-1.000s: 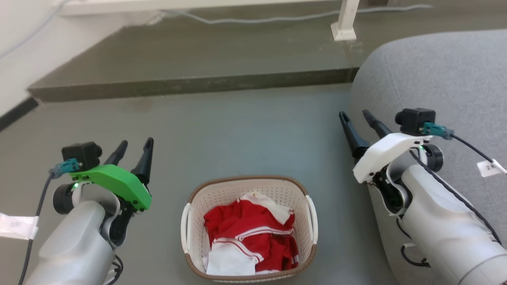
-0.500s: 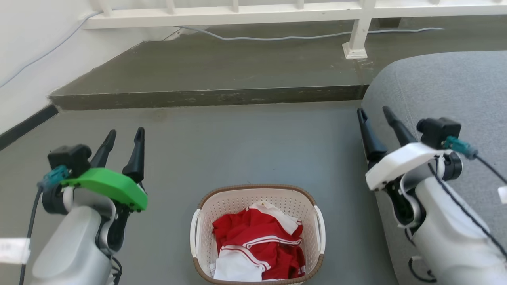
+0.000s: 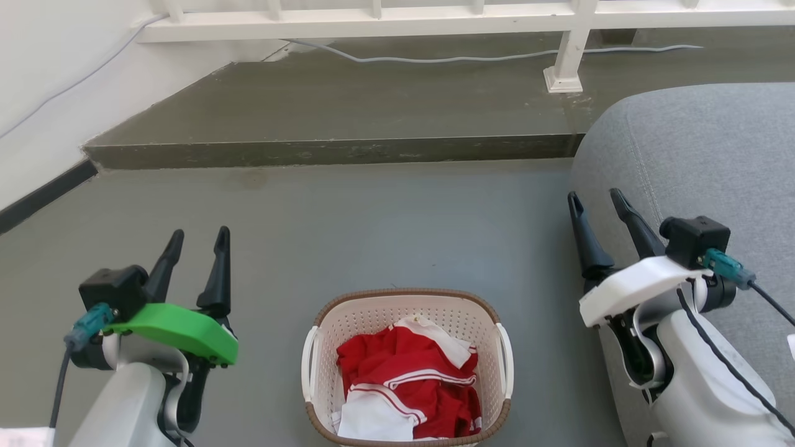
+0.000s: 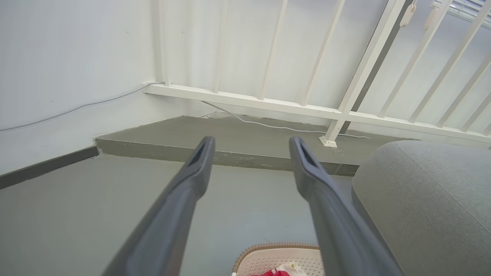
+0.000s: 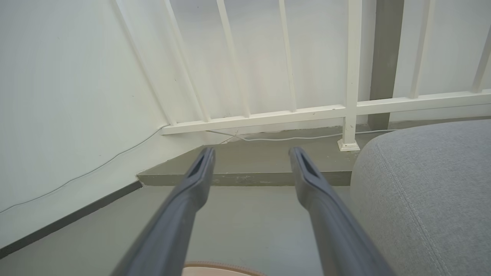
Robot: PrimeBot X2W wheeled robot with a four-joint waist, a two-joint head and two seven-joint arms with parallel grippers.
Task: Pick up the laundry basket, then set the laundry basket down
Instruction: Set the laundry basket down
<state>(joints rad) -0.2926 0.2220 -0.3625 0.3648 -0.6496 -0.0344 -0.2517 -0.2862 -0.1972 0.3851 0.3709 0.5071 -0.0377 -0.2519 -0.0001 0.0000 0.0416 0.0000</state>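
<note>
The small cream-white perforated plastic laundry basket (image 3: pixel 372 316), brown-rimmed, holds red-and-white clothes (image 3: pixel 404 379) on the grey floor (image 3: pixel 372 217). It looks light and stiff; I'd take its white side handles (image 3: pixel 306 372). Flanking it, the left gripper (image 3: pixel 200 233) and right gripper (image 3: pixel 593 195) gape, empty.

Bright, even daylight, soft shadows only. Bkgd behind the white railing (image 4: pixel 268 104) is washed out, approx. overexposed. Wrist views: wide-angle makes railing bars lean toward frame edges. Head view sharp throughout.

Left gripper (image 4: pixel 251 141) jaws spread, empty, laundry basket (image 4: pixel 274 245) rim below, grey sofa (image 4: pixel 425 199) right, white railing (image 4: pixel 268 104) beyond
</note>
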